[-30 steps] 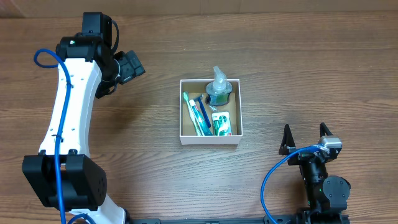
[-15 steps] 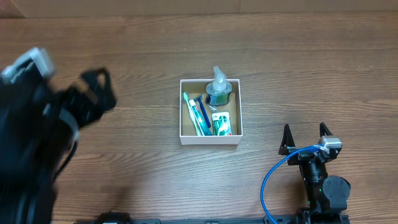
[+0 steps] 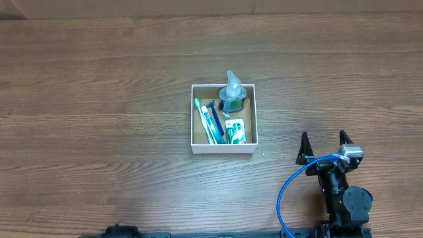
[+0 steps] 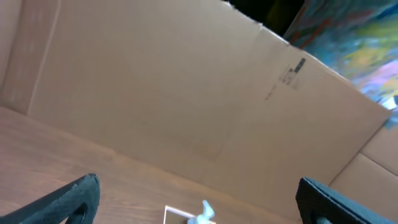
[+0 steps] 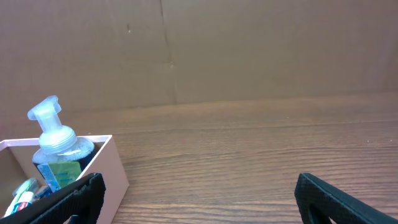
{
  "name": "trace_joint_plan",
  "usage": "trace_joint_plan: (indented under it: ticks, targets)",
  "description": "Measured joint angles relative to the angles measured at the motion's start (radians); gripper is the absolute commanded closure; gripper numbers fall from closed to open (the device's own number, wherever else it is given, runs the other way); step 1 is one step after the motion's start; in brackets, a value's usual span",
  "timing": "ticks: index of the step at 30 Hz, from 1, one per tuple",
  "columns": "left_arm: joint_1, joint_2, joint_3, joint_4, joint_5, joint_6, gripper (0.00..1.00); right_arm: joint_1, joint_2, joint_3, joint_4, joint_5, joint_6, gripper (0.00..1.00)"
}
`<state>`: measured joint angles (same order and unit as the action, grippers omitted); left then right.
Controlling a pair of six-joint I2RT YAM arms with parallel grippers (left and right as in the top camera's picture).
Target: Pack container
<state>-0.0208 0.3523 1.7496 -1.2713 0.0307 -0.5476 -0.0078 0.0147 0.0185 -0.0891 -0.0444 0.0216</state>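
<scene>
The container (image 3: 195, 143), a square shallow box with white walls and a brown inside, sits mid-table. It holds a clear pump bottle (image 3: 231, 92), toothbrushes (image 3: 210, 124) and a small green packet (image 3: 234, 131). My right gripper (image 3: 323, 148) rests open and empty at the table's front right, apart from the box. In the right wrist view its fingers (image 5: 199, 199) frame bare wood, with the container (image 5: 106, 168) and pump bottle (image 5: 53, 134) at the left. My left arm is out of the overhead view. Its gripper (image 4: 199, 199) is open and empty, with the pump bottle's top (image 4: 205, 213) far below.
A cardboard wall (image 5: 249, 50) stands along the table's far edge, also filling the left wrist view (image 4: 155, 93). A blue cable (image 3: 291, 192) loops beside the right arm's base.
The left arm swung from the table's left side up towards the camera as a blur, and has now left the overhead view. The right arm and container have not moved.
</scene>
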Motion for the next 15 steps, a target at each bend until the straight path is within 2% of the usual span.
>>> trace_joint_plan:
  ticks: [7, 15]
  targets:
    - [0.0, -0.14, -0.019, -0.207, -0.024, 0.0, 0.0, 0.0, 0.0, 0.0, 0.0, 0.0, 0.0, 0.0]
    - [0.023, -0.226, -0.122, -0.306, -0.028, 0.0, 0.0, 0.0, 0.0, 0.0, 0.0, 0.0, 0.0, 0.0]
